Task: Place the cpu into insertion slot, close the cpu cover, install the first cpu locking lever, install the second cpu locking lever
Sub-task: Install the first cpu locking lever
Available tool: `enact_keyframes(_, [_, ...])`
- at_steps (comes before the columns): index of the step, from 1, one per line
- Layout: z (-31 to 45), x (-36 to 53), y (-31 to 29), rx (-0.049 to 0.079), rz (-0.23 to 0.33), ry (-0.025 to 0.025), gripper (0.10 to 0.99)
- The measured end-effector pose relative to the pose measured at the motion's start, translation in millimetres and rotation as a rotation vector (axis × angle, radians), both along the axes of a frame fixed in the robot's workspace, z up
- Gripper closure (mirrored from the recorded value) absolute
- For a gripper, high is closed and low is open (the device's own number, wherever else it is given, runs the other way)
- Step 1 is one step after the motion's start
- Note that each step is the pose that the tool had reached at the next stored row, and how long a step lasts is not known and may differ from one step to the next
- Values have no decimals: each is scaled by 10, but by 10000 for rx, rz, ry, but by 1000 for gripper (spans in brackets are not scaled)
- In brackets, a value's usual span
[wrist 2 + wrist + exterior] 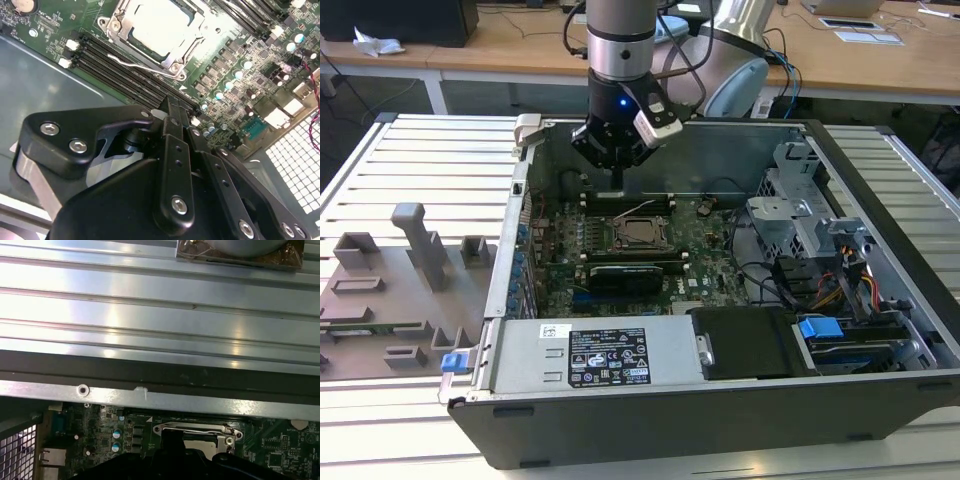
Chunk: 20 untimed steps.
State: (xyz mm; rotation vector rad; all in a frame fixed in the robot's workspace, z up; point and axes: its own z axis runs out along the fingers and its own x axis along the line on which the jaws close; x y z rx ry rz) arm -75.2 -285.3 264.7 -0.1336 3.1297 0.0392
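The cpu point(159, 26), a dull silver square, lies in the insertion slot point(638, 234) on the green board. The silvery cpu cover point(116, 26) is folded flat over it, framing the chip. A thin wire locking lever point(134, 64) runs along one side of the cover, its end standing free; in the exterior view the lever point(642, 207) shows as a pale line slanting up behind the socket. My gripper point(617, 183) hangs just above and behind the socket, toward the case's back wall. Its fingers point(172, 107) are shut together and hold nothing.
Long black memory slots point(125, 72) lie between the gripper and the socket. A black heat-sink block point(625, 272) sits in front of the socket. The case wall point(160, 372), drive cage point(790, 215) and power supply point(590, 355) ring the board. A grey fixture plate point(400, 285) lies outside, at the exterior view's left.
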Motion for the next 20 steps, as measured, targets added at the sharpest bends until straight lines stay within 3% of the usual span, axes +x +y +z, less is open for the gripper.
enact_keyframes(20, [-198, -1, -4, 30, 1, 0, 980])
